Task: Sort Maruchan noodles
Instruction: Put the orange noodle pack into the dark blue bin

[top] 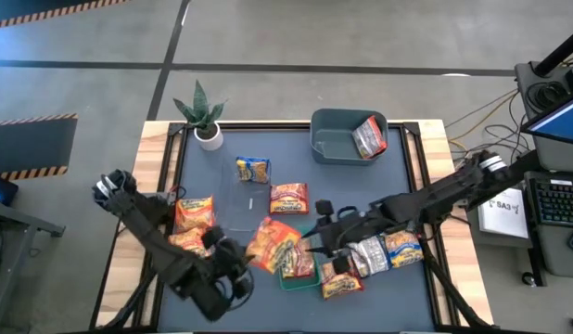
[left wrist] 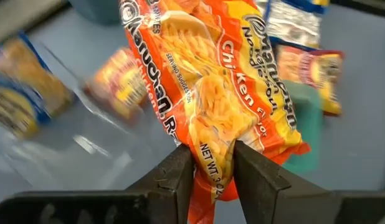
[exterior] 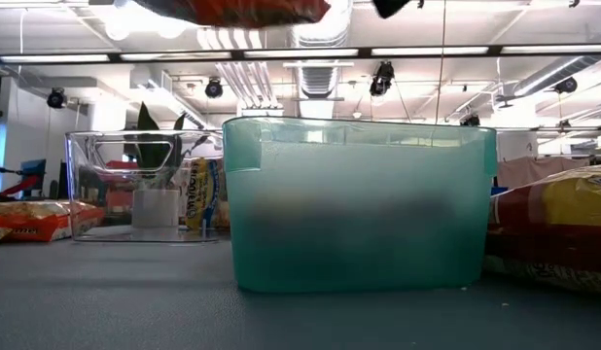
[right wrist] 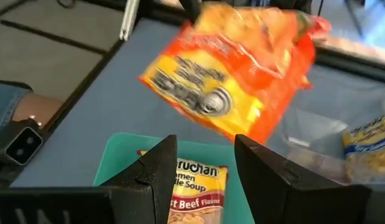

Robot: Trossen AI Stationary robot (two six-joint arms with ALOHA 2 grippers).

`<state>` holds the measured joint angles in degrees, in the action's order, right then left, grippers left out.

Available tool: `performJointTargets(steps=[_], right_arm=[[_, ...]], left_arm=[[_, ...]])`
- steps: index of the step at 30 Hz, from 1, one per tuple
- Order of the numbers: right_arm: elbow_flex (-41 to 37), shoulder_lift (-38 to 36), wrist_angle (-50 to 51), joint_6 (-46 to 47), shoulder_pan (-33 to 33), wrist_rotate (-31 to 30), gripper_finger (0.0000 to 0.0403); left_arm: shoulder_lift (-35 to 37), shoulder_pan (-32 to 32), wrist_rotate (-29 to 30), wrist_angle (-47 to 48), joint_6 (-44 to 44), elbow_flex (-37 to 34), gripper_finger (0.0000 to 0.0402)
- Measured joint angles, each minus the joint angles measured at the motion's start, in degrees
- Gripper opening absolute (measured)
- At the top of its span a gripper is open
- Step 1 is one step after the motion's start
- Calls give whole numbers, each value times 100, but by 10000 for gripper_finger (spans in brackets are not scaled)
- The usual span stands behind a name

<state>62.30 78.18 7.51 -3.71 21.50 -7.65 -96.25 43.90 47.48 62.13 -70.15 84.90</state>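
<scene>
Currently, an orange packet (left wrist: 211, 106) hangs above the green tray (top: 288, 278) near the table's front edge, clamped at one end by the left gripper (left wrist: 212, 171). Opposite, the right gripper (right wrist: 205, 171) stands released over the tray, which holds another packet (right wrist: 192, 193).

Dark table top (top: 212, 158) with light wooden side rails. Potted plant (top: 203, 116) in a white pot at the far left corner. Grey-blue bin (top: 337, 139) at the far edge — right of centre. Clear plastic container (exterior: 135, 185) mid-table (see-through walls). Green tray (exterior: 359, 204) near front, walls translucent.
</scene>
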Motion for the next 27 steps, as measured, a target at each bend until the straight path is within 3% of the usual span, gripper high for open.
performJointTargets(steps=[7, 17, 27], right_arm=[[-1152, -1254, -1075, -268, -1, -6, 150], [-1846, -2374, -1092, -707, -3, -128, 150], [-2305, -2992, -1091, -1439, -5, -145, 150]], left_arm=[[100, -899, -1, 35, 1439, 105, 86], [114, -2308, 1, -42, 3107, 358, 86], [92, -3703, -290, -2035, 5540, 311, 86]])
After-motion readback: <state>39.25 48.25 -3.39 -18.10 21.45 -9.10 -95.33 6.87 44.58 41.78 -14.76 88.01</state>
